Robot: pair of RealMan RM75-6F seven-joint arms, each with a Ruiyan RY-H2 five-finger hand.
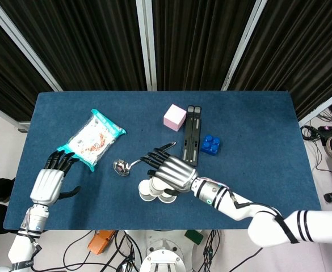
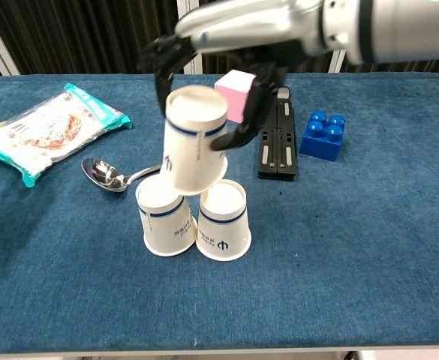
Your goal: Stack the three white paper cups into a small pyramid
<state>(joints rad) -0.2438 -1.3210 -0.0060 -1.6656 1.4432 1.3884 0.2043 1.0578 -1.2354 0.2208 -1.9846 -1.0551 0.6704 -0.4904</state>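
Two white paper cups stand upside down side by side near the table's front edge: the left cup (image 2: 163, 217) and the right cup (image 2: 224, 220). My right hand (image 2: 227, 45) grips the third cup (image 2: 194, 140), upside down, in the air just above the gap between them. In the head view the right hand (image 1: 171, 171) covers a small part of the cups (image 1: 147, 193). My left hand (image 1: 47, 182) hovers open over the table's left edge, holding nothing.
A metal spoon (image 2: 121, 176) lies just behind the two cups. A pink cube (image 2: 238, 95), a black folded stand (image 2: 277, 139) and a blue brick (image 2: 323, 136) sit behind and to the right. A snack bag (image 2: 43, 133) lies at the left.
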